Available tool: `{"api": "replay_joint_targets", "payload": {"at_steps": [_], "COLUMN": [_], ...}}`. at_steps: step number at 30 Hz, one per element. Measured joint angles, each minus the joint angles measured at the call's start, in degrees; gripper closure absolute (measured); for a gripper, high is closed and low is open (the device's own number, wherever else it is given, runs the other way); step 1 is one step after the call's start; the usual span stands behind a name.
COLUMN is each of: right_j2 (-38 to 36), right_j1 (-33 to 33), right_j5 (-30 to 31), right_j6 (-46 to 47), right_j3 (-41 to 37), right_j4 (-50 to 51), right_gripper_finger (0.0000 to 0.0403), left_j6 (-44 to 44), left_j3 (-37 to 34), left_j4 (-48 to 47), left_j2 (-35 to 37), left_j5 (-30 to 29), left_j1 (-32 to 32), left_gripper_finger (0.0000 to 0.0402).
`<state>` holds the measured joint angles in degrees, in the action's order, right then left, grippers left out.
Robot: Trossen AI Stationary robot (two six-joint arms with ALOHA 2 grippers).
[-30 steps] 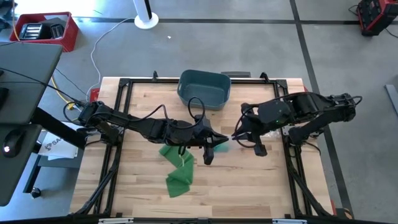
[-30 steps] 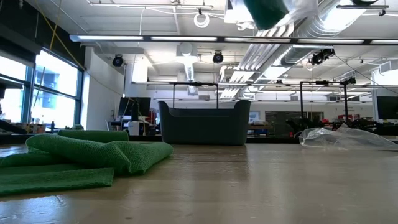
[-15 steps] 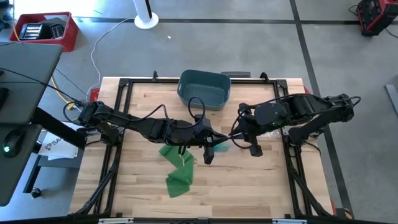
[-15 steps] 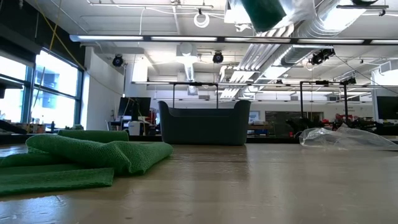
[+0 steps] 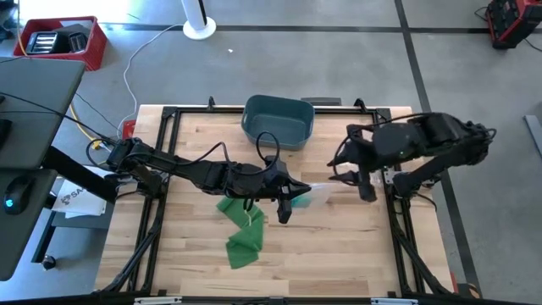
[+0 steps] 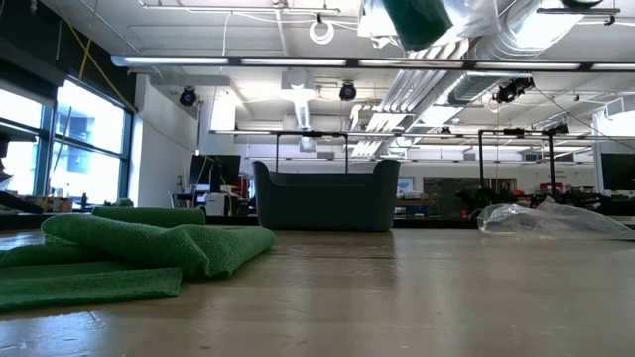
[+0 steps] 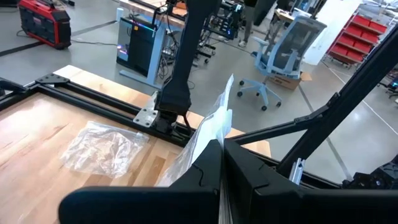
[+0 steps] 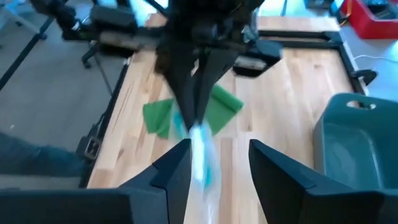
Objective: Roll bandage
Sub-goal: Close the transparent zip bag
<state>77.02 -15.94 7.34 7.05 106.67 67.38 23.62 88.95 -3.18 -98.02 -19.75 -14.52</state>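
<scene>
A loose green bandage (image 5: 241, 227) lies crumpled on the wooden table, left of centre; it is also seen in the low view (image 6: 129, 248). Above the table's middle my left gripper (image 5: 288, 196) is shut on a clear wrapper (image 7: 214, 121) with a green roll (image 6: 422, 18) inside it. My right gripper (image 5: 362, 188) hangs open, a little toward the table's right edge from the wrapper's free end (image 5: 318, 188), with nothing between its fingers (image 8: 180, 168). My left gripper pinches the clear wrapper between its two shut fingers (image 7: 205, 168), which reach out about level from the table's left. The wrapper's loose end (image 7: 219, 115) sticks out past the fingertips toward the right edge. Wrapper and green roll are lifted clear of the table.
A dark teal bin (image 5: 278, 121) stands at the table's far edge, centre. A crumpled clear plastic bag (image 7: 106, 146) lies on the table's right part, near the black frame rail (image 5: 398, 212). Bare wood lies toward the near edge.
My right gripper has opened, let go of the wrapper's free end, and drawn back up and toward the table's right edge. The wrapper stays in my left gripper, which has kept still.
</scene>
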Motion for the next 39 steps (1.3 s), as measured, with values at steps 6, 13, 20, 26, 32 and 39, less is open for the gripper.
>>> {"api": "replay_joint_targets", "payload": {"at_steps": [6, 13, 20, 26, 32, 39], "right_j2": [-0.2, -0.2, -0.2, -0.2, -1.0, -1.2], "right_j1": [-4.0, -4.5, -4.5, -4.5, -4.5, -4.5], "right_j5": [1.1, 3.1, 3.6, 4.9, 5.8, 5.8], "right_j6": [0.5, 2.1, 2.0, 3.9, 6.4, 6.4], "right_j3": [-5.8, -11.8, -11.9, -11.9, -11.8, -11.8], "right_j4": [-0.7, -9.3, -9.3, -6.8, -6.5, -8.6], "right_gripper_finger": [0.0256, 0.0277, 0.0358, 0.0395, 0.0401, 0.0402], "left_j6": [-0.1, -0.1, 0.2, -1.5, -12.1, -21.3], "left_j3": [0.0, 0.0, 0.0, 0.0, 0.0, 0.1], "left_j4": [-0.1, -0.1, -0.1, 0.0, 2.3, 9.4], "left_j2": [0.0, 0.0, 0.0, 0.0, 0.6, -0.5], "left_j5": [0.0, 0.2, 0.9, 1.2, 1.1, -2.4], "left_j1": [-0.1, -0.1, -0.1, -0.2, -0.4, -1.7], "left_gripper_finger": [0.04, 0.04, 0.04, 0.0398, 0.0333, 0.0233]}}
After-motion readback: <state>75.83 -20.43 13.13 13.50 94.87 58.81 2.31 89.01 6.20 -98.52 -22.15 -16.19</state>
